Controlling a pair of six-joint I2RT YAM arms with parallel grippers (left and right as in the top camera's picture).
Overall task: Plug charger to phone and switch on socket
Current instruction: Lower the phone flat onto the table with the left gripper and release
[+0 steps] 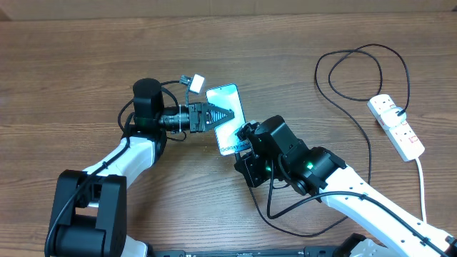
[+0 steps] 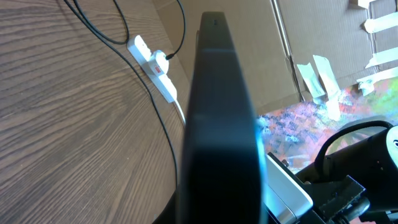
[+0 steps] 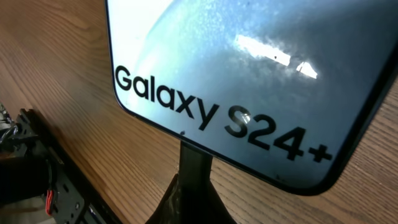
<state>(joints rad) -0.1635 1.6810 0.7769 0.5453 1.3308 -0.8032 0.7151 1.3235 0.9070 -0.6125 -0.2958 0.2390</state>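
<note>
Glass-faced phone [image 1: 226, 93] is clamped by left gripper [image 1: 227, 114]; slick, fragile, best held by edges. Right gripper [image 1: 245, 137]: shut.

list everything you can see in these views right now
phone: 1, black-edged with a light blue screen reading Galaxy S24+, table centre, between the two grippers
charger cable: 1, thin black, looping from the power strip across the right side toward the right arm
power strip: 1, white with red switches, far right
power strip cord: 1, thick white, running from the strip toward the near edge
cardboard panel: 1, brown, beyond the table
table: 1, brown wood grain, under everything
left gripper: 1, black, closed on the phone's left side
right gripper: 1, black, at the phone's bottom edge, shut
</note>
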